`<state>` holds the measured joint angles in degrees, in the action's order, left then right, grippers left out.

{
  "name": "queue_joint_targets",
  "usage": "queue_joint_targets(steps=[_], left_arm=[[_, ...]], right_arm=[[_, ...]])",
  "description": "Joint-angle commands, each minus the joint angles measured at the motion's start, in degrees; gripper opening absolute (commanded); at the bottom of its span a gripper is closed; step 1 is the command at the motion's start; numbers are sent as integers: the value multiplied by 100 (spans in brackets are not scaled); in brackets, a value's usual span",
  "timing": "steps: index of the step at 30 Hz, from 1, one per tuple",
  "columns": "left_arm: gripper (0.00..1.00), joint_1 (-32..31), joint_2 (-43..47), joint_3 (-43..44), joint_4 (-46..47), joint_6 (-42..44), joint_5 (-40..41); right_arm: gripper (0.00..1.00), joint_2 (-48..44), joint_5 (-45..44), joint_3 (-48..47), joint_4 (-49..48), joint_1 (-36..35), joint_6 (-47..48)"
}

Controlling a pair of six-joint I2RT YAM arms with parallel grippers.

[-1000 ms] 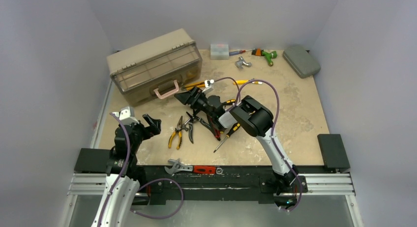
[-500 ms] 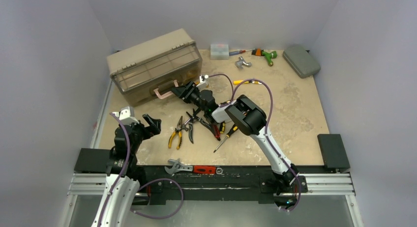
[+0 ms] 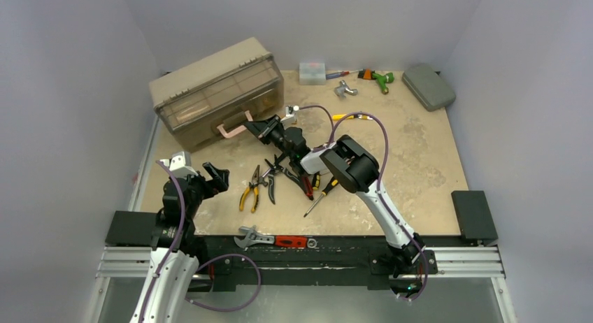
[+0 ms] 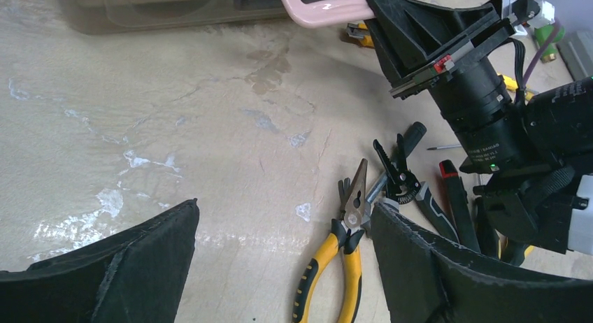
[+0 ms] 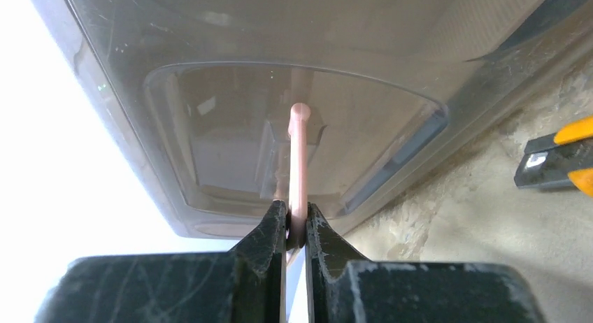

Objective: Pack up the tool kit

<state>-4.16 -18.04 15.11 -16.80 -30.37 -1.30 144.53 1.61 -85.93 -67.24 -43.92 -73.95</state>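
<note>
The tan toolbox (image 3: pixel 210 92) with its smoky lid (image 5: pixel 280 57) stands closed at the back left. My right gripper (image 3: pixel 256 128) (image 5: pixel 296 221) is shut on its pink handle (image 3: pixel 234 130) (image 5: pixel 299 162) (image 4: pixel 318 5). Loose tools lie in the middle: yellow-handled pliers (image 3: pixel 248 190) (image 4: pixel 343 267), black and red pliers (image 3: pixel 301 180), and a screwdriver (image 3: pixel 318 196). My left gripper (image 3: pixel 217 177) (image 4: pixel 285 207) hovers open near the table's front left, just left of the yellow pliers, holding nothing.
A red-handled wrench (image 3: pixel 273 239) lies on the near rail. At the back are a small clear box (image 3: pixel 312 72), a green tool (image 3: pixel 377 78), a metal fitting (image 3: pixel 344 89) and a grey case (image 3: pixel 428 86). A yellow-handled tool (image 3: pixel 346 117) (image 5: pixel 559 155) lies right of the toolbox.
My right gripper reached forward to the pink handle and shut on it. The toolbox has shifted slightly to the left. The left arm stayed still.
</note>
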Motion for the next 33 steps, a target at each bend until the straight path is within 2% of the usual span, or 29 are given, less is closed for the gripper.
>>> queue_joint_targets(steps=[1,17,23,33], left_arm=[[89,-6,10,-8,260,110,-37],[89,-6,137,-10,131,87,100],[89,-6,142,-16,132,89,106],[89,-6,228,-13,80,84,112]], right_arm=[[0,-545,-100,370,-217,6,262],[0,-1762,-92,926,327,8,280],[0,-1972,5,1056,160,6,-40],[0,-2474,46,1072,498,9,-93]])
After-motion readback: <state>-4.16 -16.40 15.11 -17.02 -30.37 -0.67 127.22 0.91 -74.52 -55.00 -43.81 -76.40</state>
